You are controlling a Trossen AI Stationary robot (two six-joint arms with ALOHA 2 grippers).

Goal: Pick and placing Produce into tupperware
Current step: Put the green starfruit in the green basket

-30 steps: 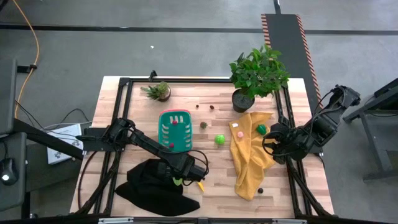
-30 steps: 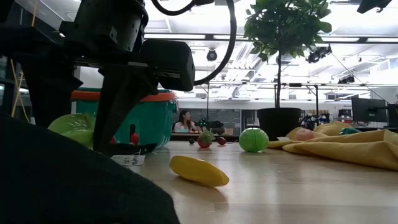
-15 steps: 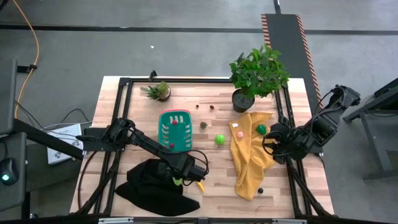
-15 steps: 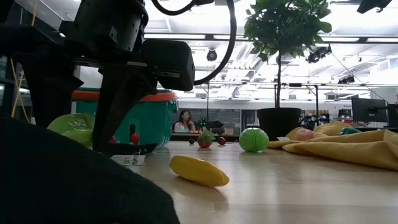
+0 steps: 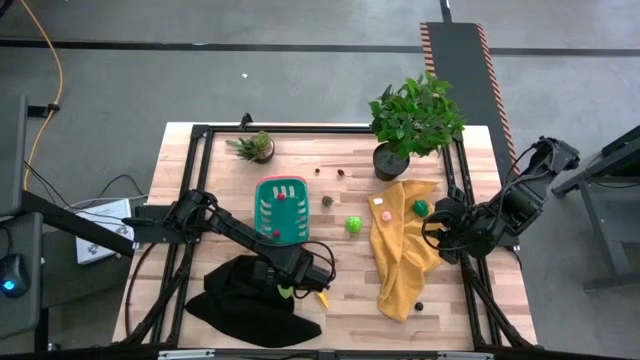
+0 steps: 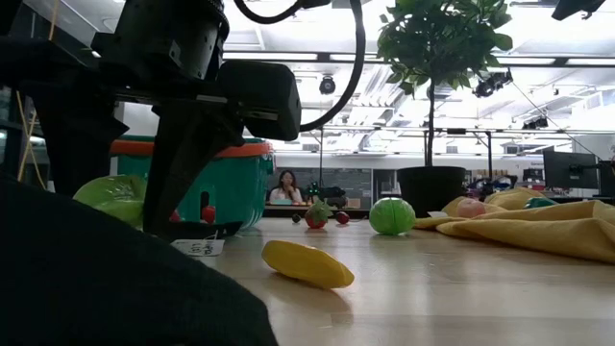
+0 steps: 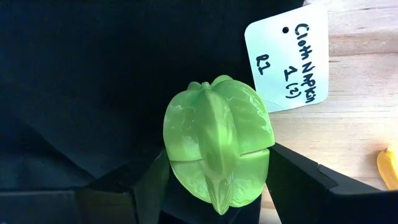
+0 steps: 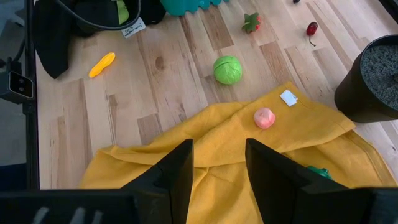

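My left gripper [image 5: 289, 289] is at the near middle of the table, over the right edge of a black cloth [image 5: 245, 300], shut on a ribbed yellow-green toy fruit [image 7: 217, 146], also seen in the low view [image 6: 113, 197]. The teal basket [image 5: 262, 212] with a red-pink rim stands just beyond it and holds a small red-pink piece [image 5: 281, 195]. A yellow banana [image 5: 322, 297] lies on the wood beside the gripper. My right gripper [image 8: 219, 171] waits open at the right edge, over a yellow cloth [image 5: 400, 255]. My left gripper pinches the yellow-green fruit between its two fingers [image 7: 152, 183], one on each of its opposite sides [image 7: 177, 155]. The fingers come from above, pointing down. The fruit sits over the black cloth's edge; that cloth hides its underside in the low view.
A green ball [image 5: 353, 224], a strawberry-like piece [image 5: 327, 201] and tiny dark pieces [image 5: 341, 172] lie on the wood. A pink piece [image 5: 385, 215] and a green one [image 5: 421, 208] rest on the yellow cloth. Two potted plants [image 5: 415, 120] [image 5: 256, 146] stand at the far edge.
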